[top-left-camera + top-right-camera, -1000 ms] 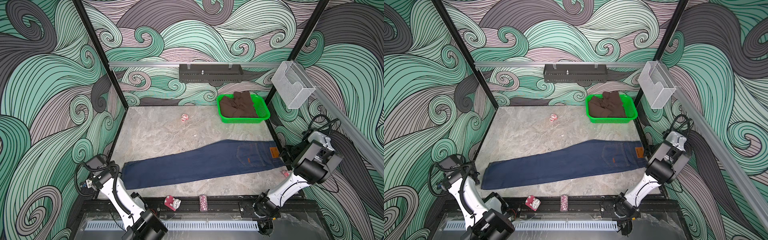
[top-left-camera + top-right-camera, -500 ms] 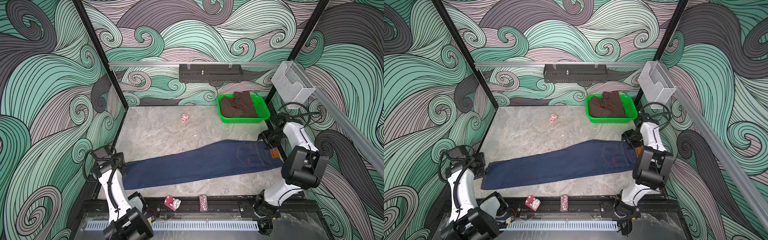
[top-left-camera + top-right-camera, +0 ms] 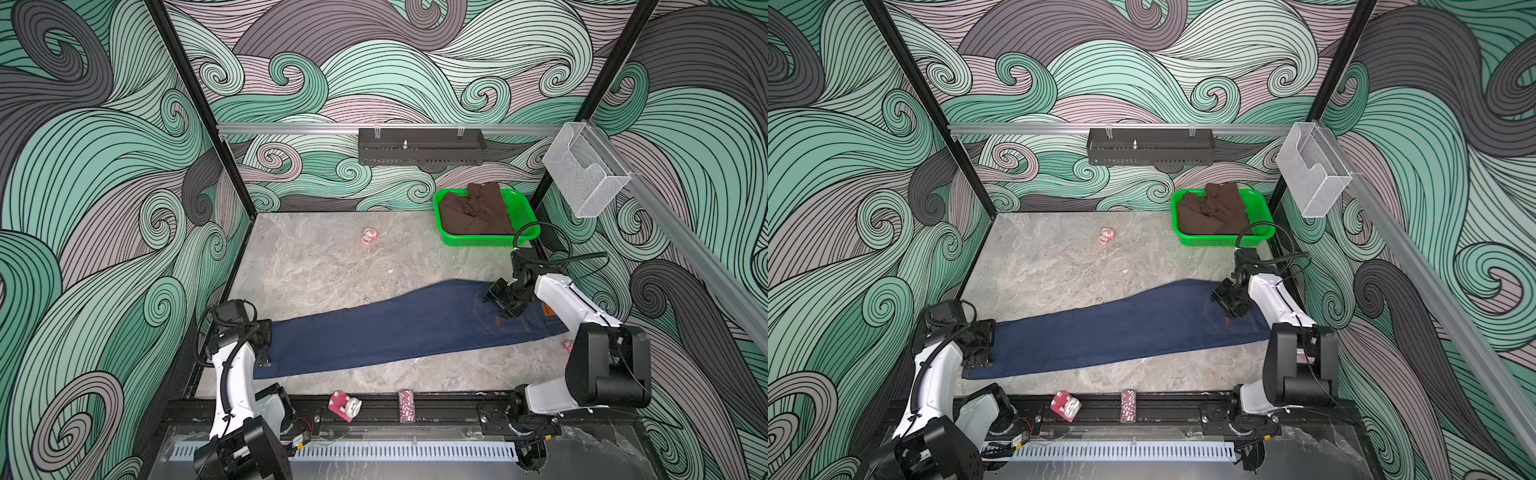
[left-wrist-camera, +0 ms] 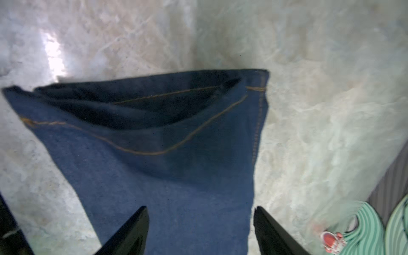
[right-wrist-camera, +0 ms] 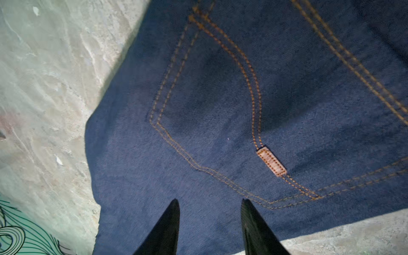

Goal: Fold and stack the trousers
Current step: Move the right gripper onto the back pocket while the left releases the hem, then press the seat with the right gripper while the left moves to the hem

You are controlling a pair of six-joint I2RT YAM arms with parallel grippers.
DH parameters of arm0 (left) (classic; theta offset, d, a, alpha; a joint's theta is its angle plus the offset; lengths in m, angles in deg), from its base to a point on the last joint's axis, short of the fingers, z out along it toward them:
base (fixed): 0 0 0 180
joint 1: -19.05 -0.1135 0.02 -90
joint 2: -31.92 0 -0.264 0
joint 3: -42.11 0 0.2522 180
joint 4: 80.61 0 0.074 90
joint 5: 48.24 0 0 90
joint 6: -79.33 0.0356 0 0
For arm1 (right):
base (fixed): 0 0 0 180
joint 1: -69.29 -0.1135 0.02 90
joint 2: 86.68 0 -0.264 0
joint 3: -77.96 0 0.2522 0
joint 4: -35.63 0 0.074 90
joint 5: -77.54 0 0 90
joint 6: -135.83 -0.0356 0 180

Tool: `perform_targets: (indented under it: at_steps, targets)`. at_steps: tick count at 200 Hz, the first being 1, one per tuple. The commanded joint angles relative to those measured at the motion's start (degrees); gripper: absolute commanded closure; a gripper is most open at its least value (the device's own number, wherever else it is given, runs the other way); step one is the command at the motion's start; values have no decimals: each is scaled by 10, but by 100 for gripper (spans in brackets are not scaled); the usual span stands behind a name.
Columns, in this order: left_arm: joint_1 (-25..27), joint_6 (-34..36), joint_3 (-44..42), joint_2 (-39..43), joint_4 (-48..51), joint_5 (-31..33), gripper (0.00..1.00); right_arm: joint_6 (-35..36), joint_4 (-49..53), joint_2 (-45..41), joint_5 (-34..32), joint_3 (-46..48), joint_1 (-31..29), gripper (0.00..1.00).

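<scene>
While spread above the trousers (image 3: 395, 328), neither left hand (image 4: 200, 208) nor right hand (image 5: 209, 201) apparently grips.

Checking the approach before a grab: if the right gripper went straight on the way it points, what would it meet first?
The trousers, probably: the right gripper points at the denim beside the back pocket stitching, nothing in between. Its height above the cloth is unclear.

Walls (image 3: 104, 166) printed with swirling green, grey and mauve waves enclose a grey marbled tabletop (image 3: 316, 270), framed by black corner posts (image 3: 199, 104) and a silver rail (image 3: 291, 128) across the back that carries a black perforated shelf (image 3: 422, 147), with a clear mesh holder (image 3: 584, 174) hung on the side rail (image 3: 690, 257) at the right.
</scene>
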Motion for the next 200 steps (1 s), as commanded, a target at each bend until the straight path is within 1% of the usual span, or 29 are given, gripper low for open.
perform_targets:
  at_steps: [1,36,53,69,100,111,139,157,181,200]
  targets:
    - [3,11,-13,6,-18,20,26,40,-35,5,-25,3,6,55]
    - [13,13,-28,-25,-74,31,30,51,-53,50,-22,-2,23,56]
    - [22,13,-27,-57,-101,37,33,48,-56,69,-19,-4,27,57]
    - [32,16,-12,-104,-119,39,35,42,-55,80,-17,-5,31,57]
    - [38,47,70,-246,-98,34,41,30,-54,90,-19,-13,35,56]
    - [38,59,95,-282,-96,33,43,30,-50,94,-21,-19,38,55]
    - [38,72,136,-337,-105,33,47,38,-44,100,-24,-34,51,54]
    - [38,81,161,-368,-107,32,48,44,-33,105,-31,-46,62,54]
    - [38,102,218,-418,-105,26,49,52,-16,121,-34,-59,70,54]
    - [38,121,279,-466,-99,18,49,53,-1,140,-40,-61,75,54]
